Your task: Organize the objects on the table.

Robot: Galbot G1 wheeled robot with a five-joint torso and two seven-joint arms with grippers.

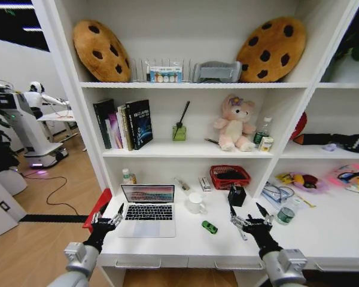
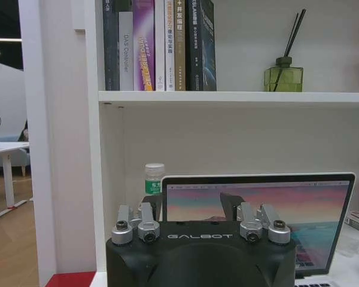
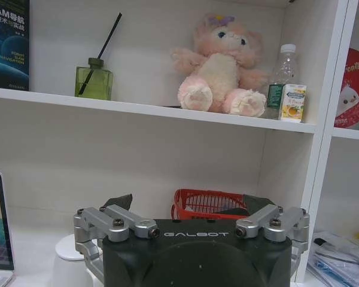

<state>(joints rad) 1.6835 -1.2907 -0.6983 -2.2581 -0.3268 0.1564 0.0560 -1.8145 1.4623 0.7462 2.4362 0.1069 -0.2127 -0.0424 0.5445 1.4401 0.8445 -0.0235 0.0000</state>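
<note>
Your left hand (image 1: 109, 219) hovers at the tabletop's (image 1: 185, 242) front-left edge, fingers spread apart and empty, just beside the open silver laptop (image 1: 147, 210). Your right hand (image 1: 253, 220) hovers right of center, fingers likewise apart, with the tiny green toy car (image 1: 209, 227) lying between laptop and hand.

Two round brown cookie-shaped cushions (image 1: 100, 50) are leaning on the top shelf. A pink plush bear (image 1: 234, 124) is sitting on the middle shelf, above and beyond the right gripper, with a green glass reed diffuser (image 1: 179, 131) standing beside it. A row of upright books (image 1: 123, 124) is standing above the left gripper. A red wire basket (image 1: 230, 176) is resting just beyond the right gripper.
</note>
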